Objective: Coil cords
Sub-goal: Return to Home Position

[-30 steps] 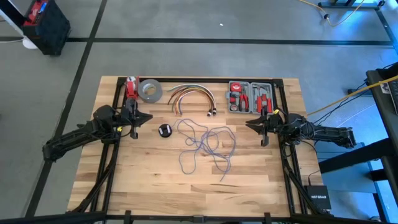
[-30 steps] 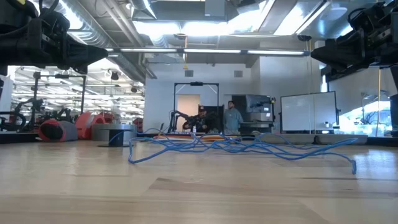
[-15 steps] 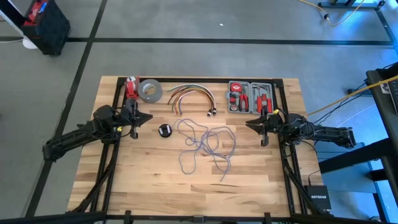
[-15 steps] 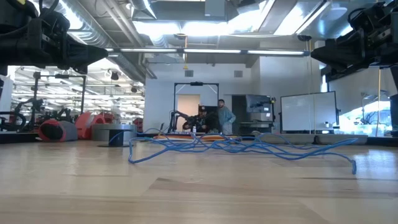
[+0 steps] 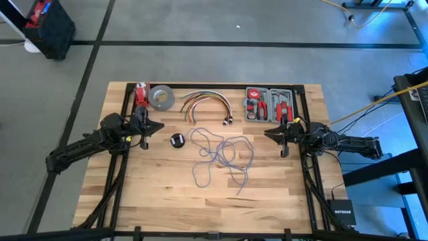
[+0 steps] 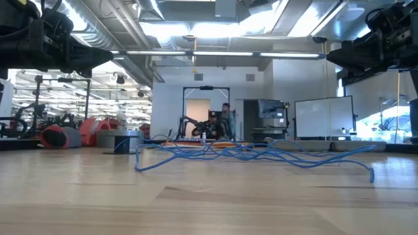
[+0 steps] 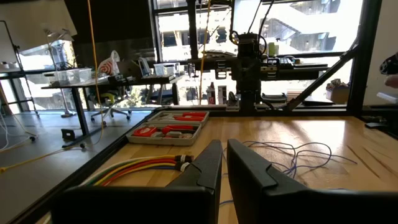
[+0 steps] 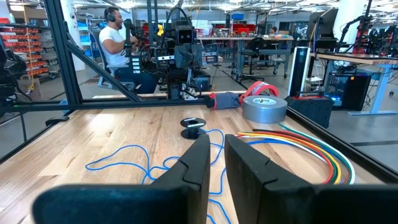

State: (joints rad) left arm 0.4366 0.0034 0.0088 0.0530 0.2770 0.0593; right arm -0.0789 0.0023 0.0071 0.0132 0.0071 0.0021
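Note:
One long, thin bluish cord (image 5: pixel 221 155) lies in loose, tangled loops on the middle of the wooden table, clear of both grippers. It also shows in the low view as the cord (image 6: pixel 261 155), and in the wrist views as the cord (image 7: pixel 298 152) and the cord (image 8: pixel 143 165). My left gripper (image 5: pixel 160 126) hovers above the table's left side, level, pointing toward the cord. My right gripper (image 5: pixel 267 134) hovers at the right side, facing it. In the wrist views, my left gripper (image 7: pixel 224 155) and my right gripper (image 8: pixel 216 149) show fingers nearly together with nothing between them.
Along the far edge stand a grey tape roll (image 5: pixel 161 98), an arched bundle of orange, red and white cables (image 5: pixel 207 100) and an open tool case (image 5: pixel 269 104). A small black round object (image 5: pixel 177 140) lies left of the cord. Bare wood lies near the front edge.

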